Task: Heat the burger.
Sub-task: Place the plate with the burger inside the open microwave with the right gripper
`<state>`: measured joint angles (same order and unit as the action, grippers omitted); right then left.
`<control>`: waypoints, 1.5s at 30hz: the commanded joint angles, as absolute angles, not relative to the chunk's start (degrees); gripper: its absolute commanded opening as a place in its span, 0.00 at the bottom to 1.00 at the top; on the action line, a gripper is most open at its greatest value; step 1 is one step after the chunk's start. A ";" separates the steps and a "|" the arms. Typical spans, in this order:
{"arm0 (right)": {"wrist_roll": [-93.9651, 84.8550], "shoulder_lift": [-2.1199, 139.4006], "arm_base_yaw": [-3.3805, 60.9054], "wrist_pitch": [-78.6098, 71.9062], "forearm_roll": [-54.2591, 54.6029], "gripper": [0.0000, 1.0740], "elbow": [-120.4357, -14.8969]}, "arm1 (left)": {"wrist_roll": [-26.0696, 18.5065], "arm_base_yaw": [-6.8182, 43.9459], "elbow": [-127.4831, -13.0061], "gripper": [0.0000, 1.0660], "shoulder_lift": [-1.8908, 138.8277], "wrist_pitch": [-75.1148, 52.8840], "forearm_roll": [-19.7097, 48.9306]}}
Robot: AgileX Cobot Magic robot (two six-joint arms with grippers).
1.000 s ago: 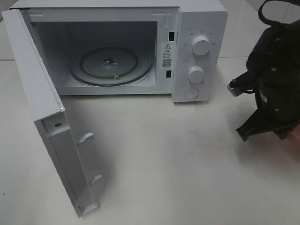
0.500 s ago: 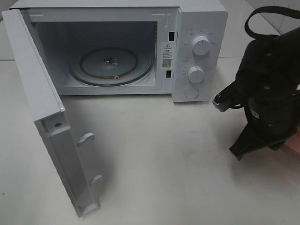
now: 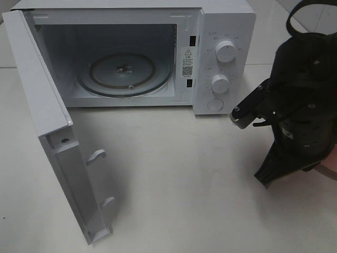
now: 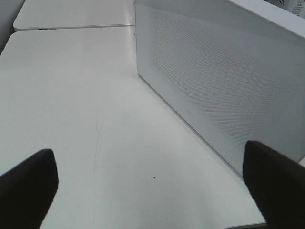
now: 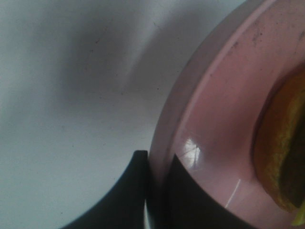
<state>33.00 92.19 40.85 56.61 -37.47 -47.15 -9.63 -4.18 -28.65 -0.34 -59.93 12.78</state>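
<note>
Two grippers are in view, each seen best by its own wrist camera. Your right gripper (image 5: 159,191) is clamped on the raised rim of the pink plate (image 5: 214,109). One black finger (image 5: 136,191) sits outside the rim, and the other presses on the glossy inner surface.

The burger (image 5: 281,157) lies on this plate. Only its golden-brown rounded edge, with a little yellow-green under it, shows at the border of that view.

From the high camera the plate is almost fully hidden behind the black right arm (image 3: 300,116), to the right of the microwave (image 3: 226,31) and a little in front of it.

The microwave is a white box. Its door (image 3: 47,121) stands wide open on its left side, and inside lies a round glass turntable (image 3: 125,71).

Your left gripper (image 4: 152,191) is open. Its dark blunt fingers are spread wide over the smooth white table (image 4: 71,95), near a white microwave panel with a fine dotted pattern.
</note>
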 commanded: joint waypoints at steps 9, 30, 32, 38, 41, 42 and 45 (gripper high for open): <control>33.46 91.27 49.68 61.94 -40.39 0.03 -47.04 | -9.40 -4.07 -28.48 0.94 -1.43 -59.64 12.83; 32.66 91.27 65.09 62.34 -40.62 0.03 -47.04 | -9.40 -4.07 -28.48 0.94 -1.43 -59.64 12.83; 32.20 91.27 66.46 62.34 -40.91 0.03 -47.04 | -9.40 -4.07 -28.48 0.94 -1.43 -59.64 12.83; 30.65 91.27 68.87 62.05 -41.83 0.03 -47.04 | -9.40 -4.07 -28.48 0.94 -1.43 -59.64 12.83; 28.71 91.27 68.87 61.71 -41.94 0.03 -47.04 | -9.40 -4.07 -28.48 0.94 -1.43 -59.64 12.83; 28.02 91.27 68.87 61.71 -42.00 0.03 -47.04 | -9.40 -4.07 -28.48 0.94 -1.43 -59.64 12.83; 26.24 91.27 68.87 61.65 -43.66 0.03 -47.04 | -9.40 -4.07 -28.48 0.94 -1.43 -59.64 12.83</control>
